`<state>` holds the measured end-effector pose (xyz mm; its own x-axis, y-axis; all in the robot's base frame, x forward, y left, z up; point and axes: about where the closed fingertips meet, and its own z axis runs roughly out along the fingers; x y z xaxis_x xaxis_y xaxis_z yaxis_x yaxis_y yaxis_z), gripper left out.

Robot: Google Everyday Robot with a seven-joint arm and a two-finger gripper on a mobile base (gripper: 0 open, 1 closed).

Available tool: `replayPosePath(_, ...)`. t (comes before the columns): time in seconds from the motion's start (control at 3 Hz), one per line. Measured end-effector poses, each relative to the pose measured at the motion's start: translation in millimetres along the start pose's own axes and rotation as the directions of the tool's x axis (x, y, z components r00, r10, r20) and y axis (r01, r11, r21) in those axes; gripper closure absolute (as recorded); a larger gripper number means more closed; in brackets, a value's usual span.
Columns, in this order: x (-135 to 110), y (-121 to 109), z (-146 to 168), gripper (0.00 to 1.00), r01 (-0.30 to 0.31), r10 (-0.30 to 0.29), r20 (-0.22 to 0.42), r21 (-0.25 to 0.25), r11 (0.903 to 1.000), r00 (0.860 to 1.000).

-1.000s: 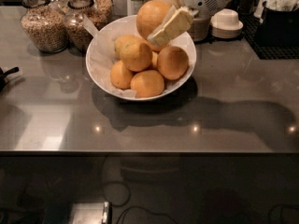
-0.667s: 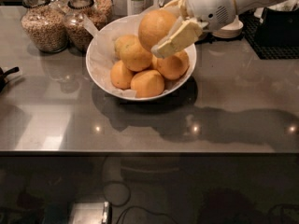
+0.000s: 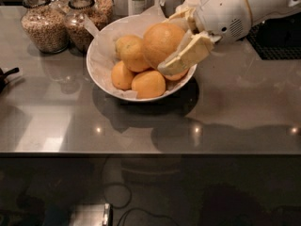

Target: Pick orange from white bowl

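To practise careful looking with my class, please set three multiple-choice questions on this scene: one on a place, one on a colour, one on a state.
1. Where is the gripper?
A) above the bowl's right side
B) left of the bowl
C) below the bowl

2. What colour is the bowl?
A) grey
B) white
C) black

3. What state is the gripper in?
A) open and empty
B) shut on nothing
C) shut on an orange

Answers:
1 A, it hangs over the bowl's right part.
2 B, its rim and wall are white.
3 C, its fingers clamp the orange.

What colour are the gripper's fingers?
Cream, in the camera view; the gripper grips the orange over the white bowl.
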<state>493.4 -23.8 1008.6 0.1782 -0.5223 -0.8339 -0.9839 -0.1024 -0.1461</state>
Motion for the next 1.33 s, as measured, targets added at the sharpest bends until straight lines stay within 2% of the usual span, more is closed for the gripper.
replayPosePath(0.33, -6, 9, -1, 1.00, 0.006, -0.006, -0.023, -0.011, 0.9999, 1.000)
replayPosePath(0.67, -34, 48, -15, 1.00, 0.051, -0.052, -0.022, -0.024, 0.9984, 0.998)
replayPosePath(1.0, -57, 94, -28, 1.00, 0.093, -0.092, 0.044, -0.021, 0.9955, 0.995)
replayPosePath(1.33, -68, 139, -38, 1.00, 0.112, -0.112, 0.127, 0.007, 0.9937, 0.986)
